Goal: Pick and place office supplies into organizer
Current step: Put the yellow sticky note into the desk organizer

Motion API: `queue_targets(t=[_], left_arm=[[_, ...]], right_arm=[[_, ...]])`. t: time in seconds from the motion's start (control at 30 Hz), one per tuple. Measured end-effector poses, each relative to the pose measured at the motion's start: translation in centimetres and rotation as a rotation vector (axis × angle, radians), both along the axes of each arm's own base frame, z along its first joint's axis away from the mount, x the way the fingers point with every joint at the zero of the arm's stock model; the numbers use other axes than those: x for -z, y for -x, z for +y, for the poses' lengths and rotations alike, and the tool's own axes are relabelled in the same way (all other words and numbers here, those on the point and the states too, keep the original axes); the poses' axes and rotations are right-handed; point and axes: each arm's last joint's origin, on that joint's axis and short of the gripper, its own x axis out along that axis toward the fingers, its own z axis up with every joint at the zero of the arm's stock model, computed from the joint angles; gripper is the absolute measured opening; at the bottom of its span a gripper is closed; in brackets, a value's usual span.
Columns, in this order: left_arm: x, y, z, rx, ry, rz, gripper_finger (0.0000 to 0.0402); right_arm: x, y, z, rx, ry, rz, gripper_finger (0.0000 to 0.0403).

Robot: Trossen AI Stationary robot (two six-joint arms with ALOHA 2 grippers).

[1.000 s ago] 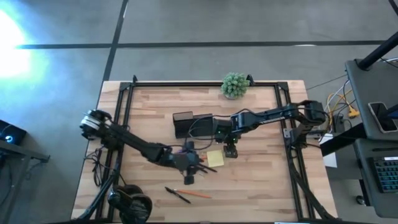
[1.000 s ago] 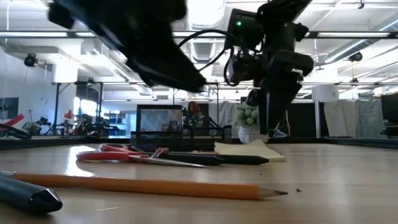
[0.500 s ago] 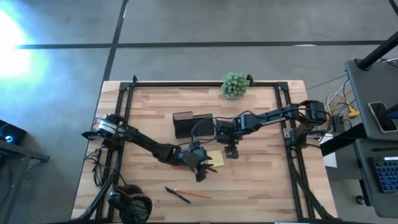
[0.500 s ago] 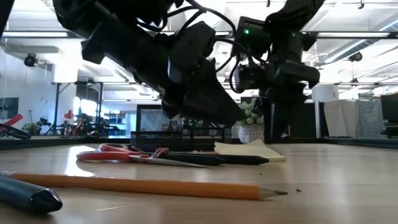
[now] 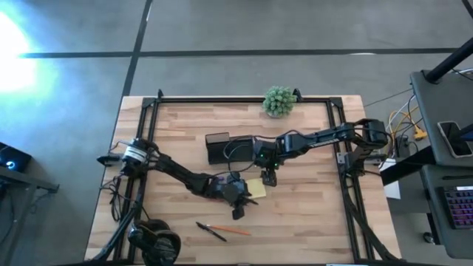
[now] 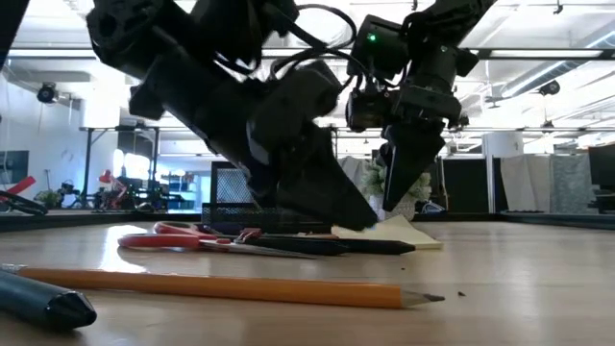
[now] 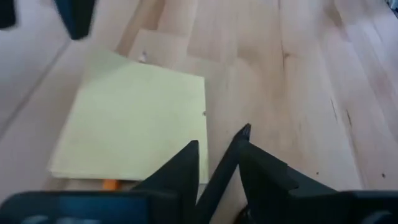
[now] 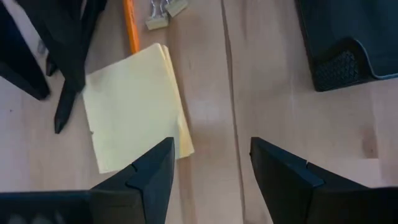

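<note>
Sticky pad (image 5: 256, 188): yellow, square, flat on table (image 5: 310, 222), just in front of organizer (image 5: 229, 148); no writing legible. Left gripper (image 7: 214, 158): at pad's edge, fingers closing above a black pen (image 7: 224, 165); pen's long axis runs along pad's side, tip pointing away from wrist. Right gripper (image 8: 208, 168): over pad's far side, fingers spread, empty. Pencil (image 6: 221, 286), scissors (image 6: 192, 237): lying flat, in front of pad.

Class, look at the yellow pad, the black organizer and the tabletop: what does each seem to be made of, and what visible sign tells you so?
Yellow pad: paper, matte; stacked sheet edges show along one side.
Black organizer: probably metal mesh with a dark matte coat; a fine grid shows at its corner, and in the low view light passes through its wall.
Tabletop: wood, likely sealed butcher-block; parallel strips with grain and a slight sheen.
</note>
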Motion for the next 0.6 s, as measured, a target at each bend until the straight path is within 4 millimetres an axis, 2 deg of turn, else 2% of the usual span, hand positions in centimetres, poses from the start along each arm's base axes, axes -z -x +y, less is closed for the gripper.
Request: queue_targets(t=[0.23,0.6], left_arm=[[0.5,-0.9,0.2,-0.024,0.002,0.0,0.0046],[1.1,-0.8,0.6,-0.05,0.022,0.026,0.004]], right_arm=[[0.0,0.0,0.0,0.013,-0.008,0.002,0.0201],[0.3,0.0,0.2,-0.022,-0.067,-0.008,0.0201]])
